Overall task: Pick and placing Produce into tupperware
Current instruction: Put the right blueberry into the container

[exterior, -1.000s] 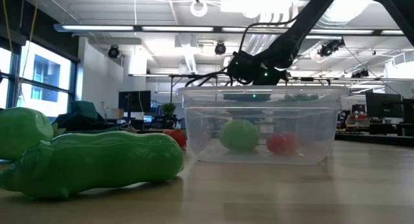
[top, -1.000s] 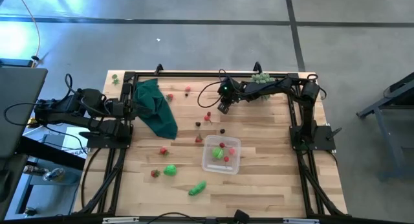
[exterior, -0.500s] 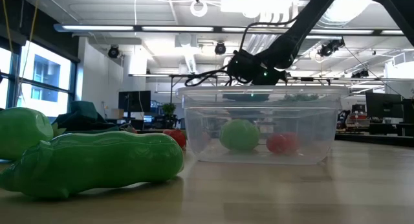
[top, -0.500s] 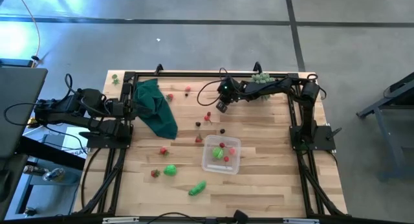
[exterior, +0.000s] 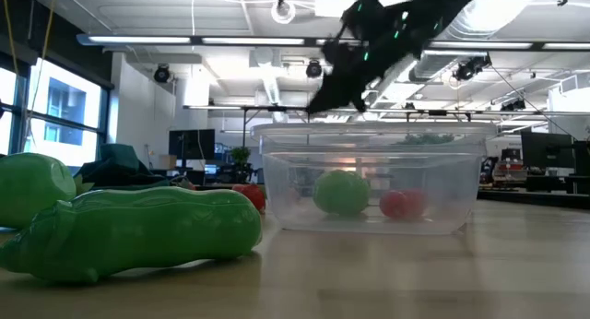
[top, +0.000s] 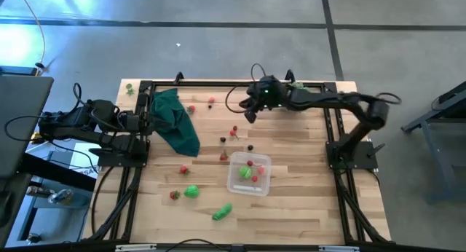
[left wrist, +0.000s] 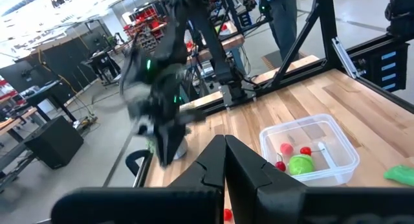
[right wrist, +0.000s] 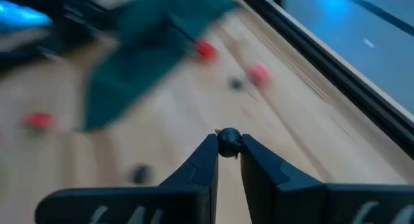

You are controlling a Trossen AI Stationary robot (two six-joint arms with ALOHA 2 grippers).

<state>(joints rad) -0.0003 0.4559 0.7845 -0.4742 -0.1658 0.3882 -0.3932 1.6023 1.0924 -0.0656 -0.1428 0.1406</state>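
The left gripper [left wrist: 224, 160] waits at the left edge of the worktop [top: 291, 215], its fingers pressed together and holding nothing. Just to its right, a dark green cloth [top: 175, 121] lies crumpled on the far-left part of the worktop. Loose produce is scattered across the wood: a red piece [top: 184, 169] and a bright green piece [top: 191, 191] sit left of centre, a longer green piece [top: 222, 210] lies nearer the front edge, and small red pieces [top: 234, 131] lie toward the middle. The tupperware [top: 249, 175] stands right of centre on the near half of the worktop; it contains a round green piece [exterior: 341, 192] and a red piece [exterior: 402, 204]. The right gripper [right wrist: 227, 148] is raised above the far centre of the worktop, with its fingers clamped on a small dark berry [right wrist: 228, 142] at their tips. A bunch of pale green grapes [top: 295, 85] sits at the far edge behind the right arm.
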